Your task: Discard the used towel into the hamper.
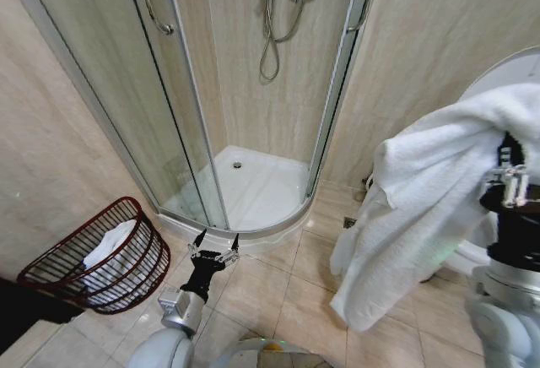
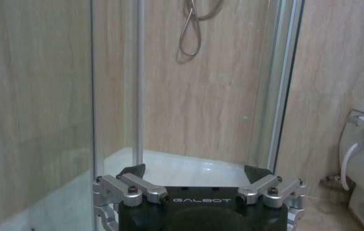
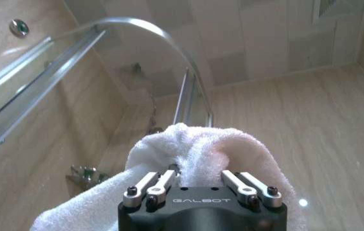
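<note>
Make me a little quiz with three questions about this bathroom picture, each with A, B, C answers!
1. Where is the hamper?
A. inside the shower
B. on the floor at the robot's left
C. on the toilet

2. What colour is the towel that the robot holds?
A. white
B. blue
C. green

3. How are the left gripper fingers?
A. shut on a towel
B. shut on the hamper
C. open, holding nothing

Answers: 1 B, the basket sits on the tiles beside the shower. 2 A, white cloth hangs from the right gripper. 3 C, its fingers are spread with only floor between.
</note>
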Robot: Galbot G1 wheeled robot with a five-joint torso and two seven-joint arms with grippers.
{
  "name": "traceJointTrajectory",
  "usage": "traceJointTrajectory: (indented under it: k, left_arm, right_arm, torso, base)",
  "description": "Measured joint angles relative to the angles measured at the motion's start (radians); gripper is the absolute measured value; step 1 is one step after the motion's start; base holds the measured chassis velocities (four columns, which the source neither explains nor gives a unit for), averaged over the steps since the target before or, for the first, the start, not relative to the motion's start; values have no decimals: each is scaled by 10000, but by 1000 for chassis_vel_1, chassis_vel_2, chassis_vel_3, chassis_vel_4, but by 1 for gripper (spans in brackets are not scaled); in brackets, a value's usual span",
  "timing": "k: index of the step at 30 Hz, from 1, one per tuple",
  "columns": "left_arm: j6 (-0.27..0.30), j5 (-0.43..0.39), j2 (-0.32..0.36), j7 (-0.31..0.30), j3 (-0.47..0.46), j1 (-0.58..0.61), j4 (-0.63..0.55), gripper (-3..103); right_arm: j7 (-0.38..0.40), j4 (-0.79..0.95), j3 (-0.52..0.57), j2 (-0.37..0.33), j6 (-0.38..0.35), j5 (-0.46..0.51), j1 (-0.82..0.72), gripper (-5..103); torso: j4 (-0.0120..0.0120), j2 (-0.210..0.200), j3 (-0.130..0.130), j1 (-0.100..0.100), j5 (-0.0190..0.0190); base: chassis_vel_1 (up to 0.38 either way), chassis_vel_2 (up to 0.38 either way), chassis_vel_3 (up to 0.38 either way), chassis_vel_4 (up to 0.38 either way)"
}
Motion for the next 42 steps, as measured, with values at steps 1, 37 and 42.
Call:
traceJointTrajectory:
  k: [1, 37, 42]
  left_arm:
    - [-1, 0, 0, 0, 0, 0, 0, 100]
    - [0, 0, 0, 0, 0, 0, 0, 100]
    - [0, 0, 0, 0, 0, 0, 0, 100]
  right_arm:
    - [53, 75, 37, -6, -57, 70, 66, 21]
    - [-20, 245, 291, -30, 9, 190, -46, 21]
    - [-60, 243, 260, -54, 41, 200, -40, 21]
  torso:
    - [0, 71, 44, 26, 3]
    - [0, 1540, 997, 543, 1]
    - [0, 1724, 1113, 612, 1]
  base:
    - [0, 0, 0, 0]
    - [0, 0, 0, 0]
    - [0, 0, 0, 0]
